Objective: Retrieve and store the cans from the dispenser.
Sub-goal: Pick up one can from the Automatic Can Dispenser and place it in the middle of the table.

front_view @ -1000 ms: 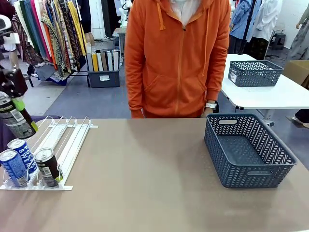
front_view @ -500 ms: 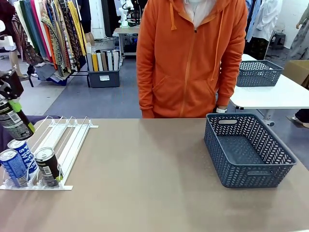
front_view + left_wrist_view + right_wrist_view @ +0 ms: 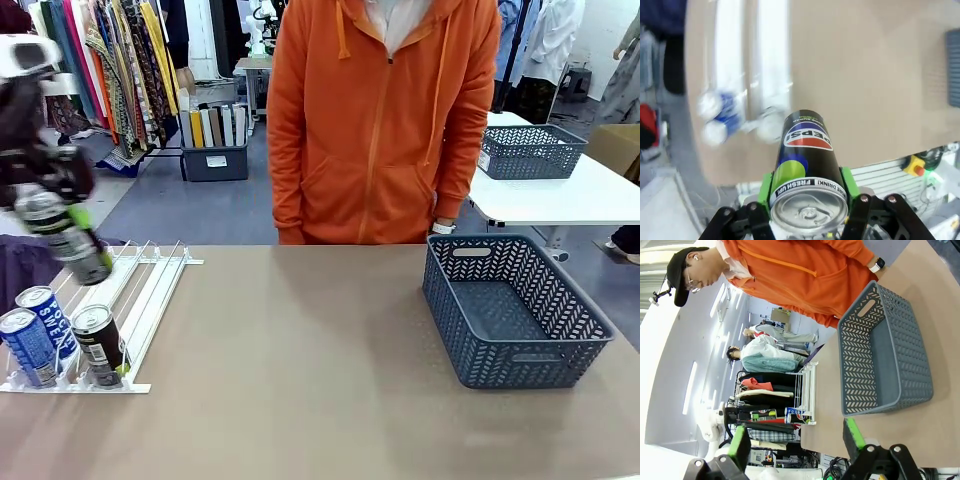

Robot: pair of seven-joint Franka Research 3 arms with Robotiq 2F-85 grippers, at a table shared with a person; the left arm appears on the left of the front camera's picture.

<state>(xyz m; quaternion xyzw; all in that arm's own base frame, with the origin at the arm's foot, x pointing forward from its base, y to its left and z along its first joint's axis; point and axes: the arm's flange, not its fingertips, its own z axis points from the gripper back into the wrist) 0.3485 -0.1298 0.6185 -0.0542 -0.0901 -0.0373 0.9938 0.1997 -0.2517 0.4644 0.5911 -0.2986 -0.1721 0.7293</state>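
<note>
1. The left gripper (image 3: 62,218) is clamped on one black Pepsi can (image 3: 807,150). Its two green pads (image 3: 771,181) press the can's sides near the silver top.
2. In the front view this can hangs tilted in the air, above the far left end of the dispenser (image 3: 140,300) and touching nothing else. Both arm and can are blurred there.
3. The one dispenser lies flat on the left part of the table (image 3: 300,360).
4. Three cans stand upright at its front lip. Two are blue, the first blue can (image 3: 28,347) and the second blue can (image 3: 48,318) just behind it. One is a brown can (image 3: 98,345) in the lane to their right, just beside them.
5. That makes four cans in all, one held and three in the rack.
6. The right gripper (image 3: 796,440) has its two green-padded fingers spread wide, with nothing between them.
7. There are two grey mesh baskets. The near basket (image 3: 520,378) sits on the right side of the table, well apart from the dispenser. The far basket (image 3: 528,152) sits on a white table behind.
8. One person (image 3: 375,120) in an orange hoodie stands at the far edge.
</note>
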